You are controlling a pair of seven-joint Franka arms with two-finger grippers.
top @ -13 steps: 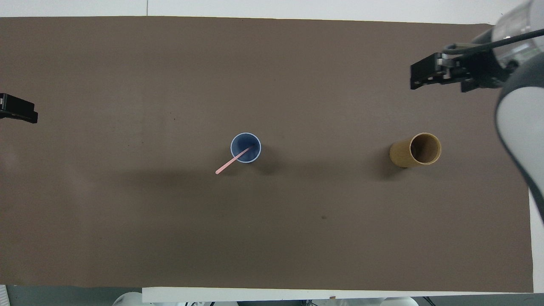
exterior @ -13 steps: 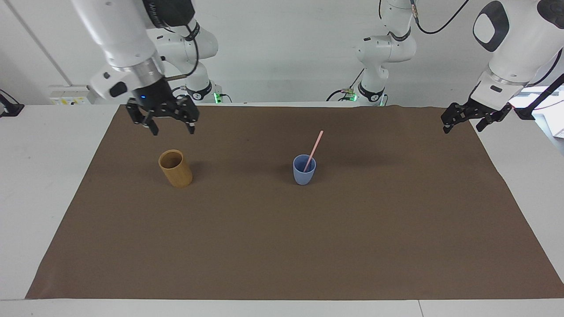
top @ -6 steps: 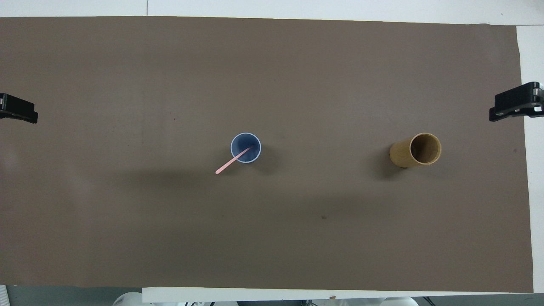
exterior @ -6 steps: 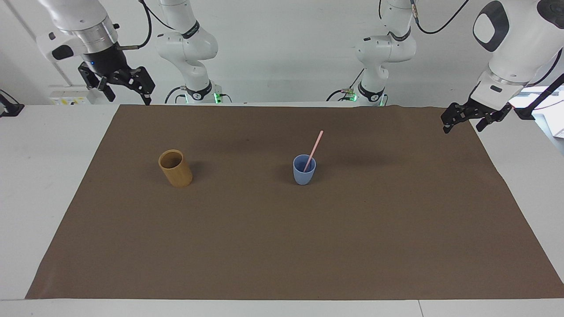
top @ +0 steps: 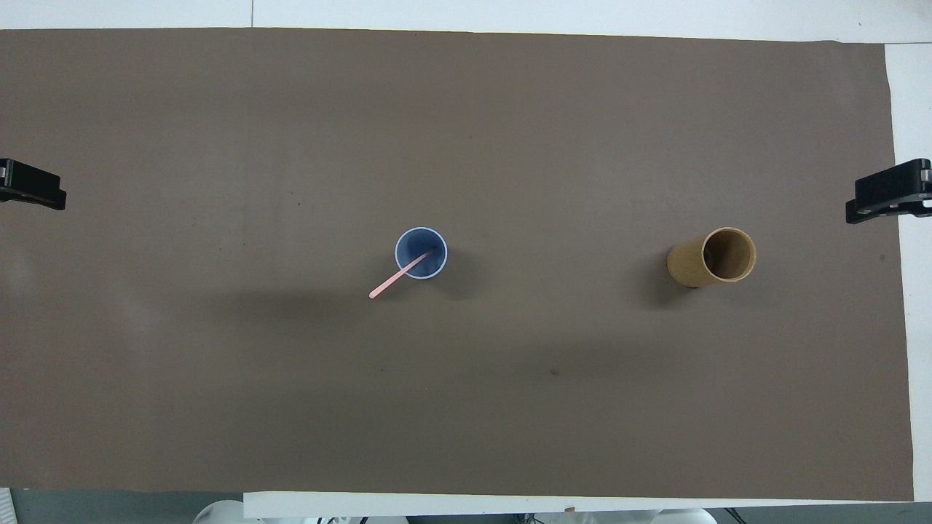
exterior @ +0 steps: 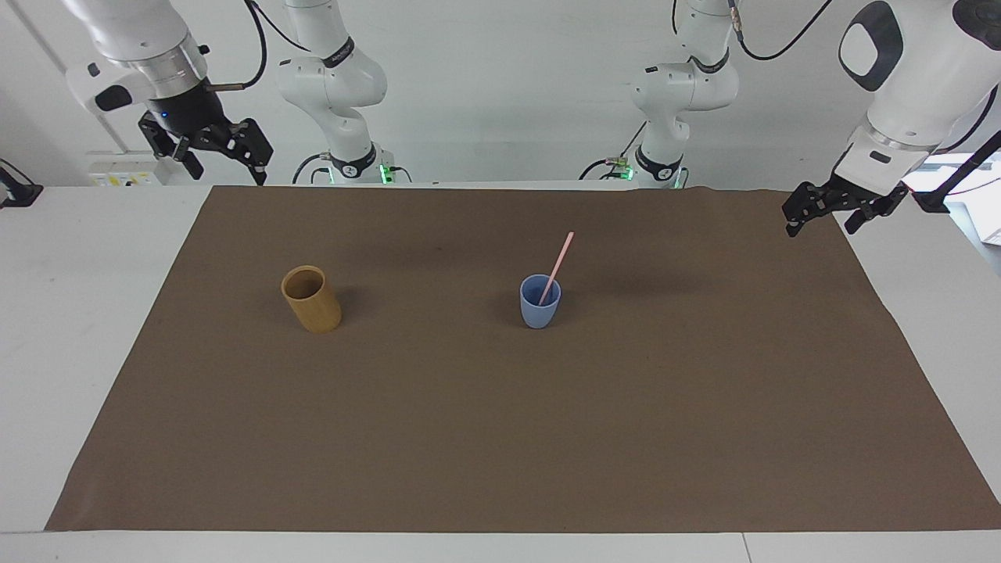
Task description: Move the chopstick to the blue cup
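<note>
From the facing view, I saw the pale-pink chopstick [exterior: 556,267] leaning in the blue cup [exterior: 539,301], well apart from both empty, spread grippers: right gripper [exterior: 221,152], left gripper [exterior: 821,213]. I judged it light, stiff and slick, best pinched at its upper end.

Overhead, the chopstick [top: 397,276] lay slanted across the cup's rim [top: 421,252], between the two sets of fingers; the tan-brown cup [top: 713,257] stood empty.

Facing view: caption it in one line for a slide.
Pink chopstick leans in the blue cup, tan cup empty beside it; left gripper and right gripper raised, open, at the mat's ends.
</note>
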